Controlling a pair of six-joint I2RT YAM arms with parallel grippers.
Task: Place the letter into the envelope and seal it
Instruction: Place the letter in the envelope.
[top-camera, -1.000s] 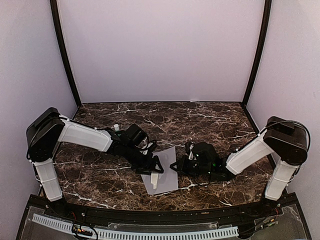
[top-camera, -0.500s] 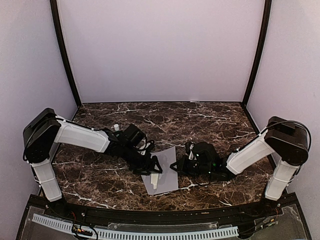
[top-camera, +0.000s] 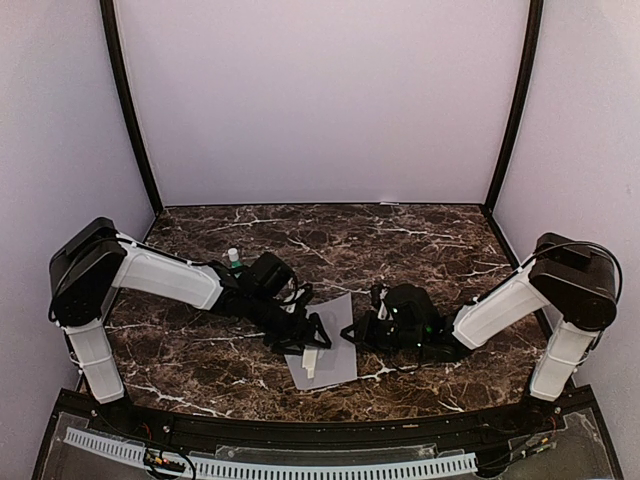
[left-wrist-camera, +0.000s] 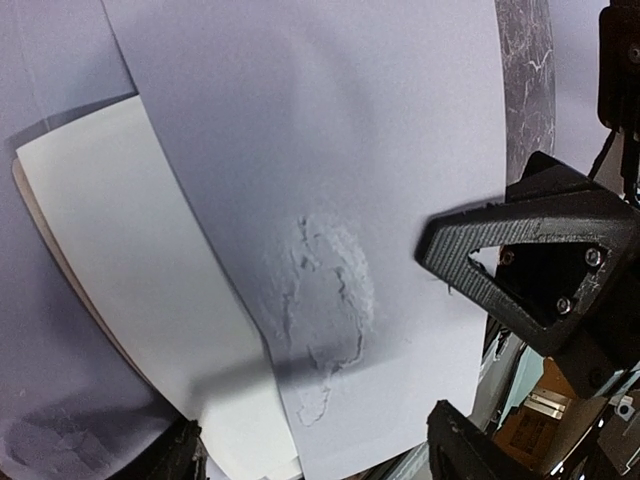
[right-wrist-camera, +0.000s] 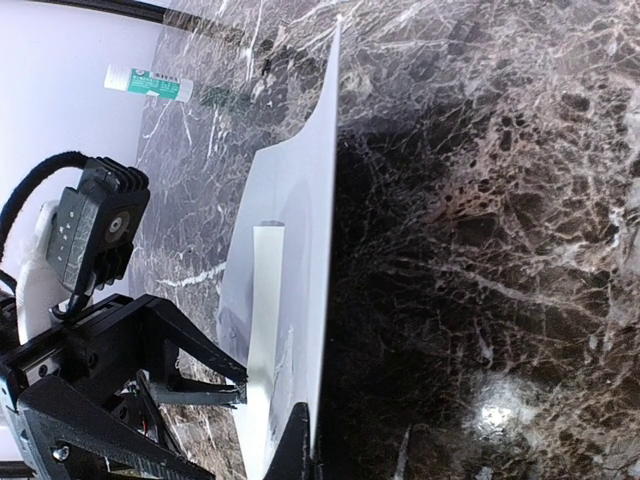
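The pale grey-lavender envelope (top-camera: 330, 335) lies on the marble table between my arms. A cream letter (top-camera: 310, 362) sticks out of the left side of its pocket. In the left wrist view the envelope's sheet (left-wrist-camera: 330, 150) overlaps the letter (left-wrist-camera: 130, 300), with a torn, rough patch in the middle. My left gripper (top-camera: 303, 335) is open, its jaws wide apart over the letter and envelope (left-wrist-camera: 320, 450). My right gripper (top-camera: 352, 333) is shut on the envelope's right edge and holds it lifted (right-wrist-camera: 308, 440). The right wrist view shows the letter (right-wrist-camera: 265, 320) under that raised edge.
A glue stick with a green body (top-camera: 233, 257) stands behind the left arm, and it shows lying at the top left of the right wrist view (right-wrist-camera: 150, 83). The dark marble tabletop (top-camera: 400, 240) has lavender walls on three sides.
The left arm has shifted slightly, and the glue stick's green body shows more behind it. The envelope, letter and right gripper hold the same place.
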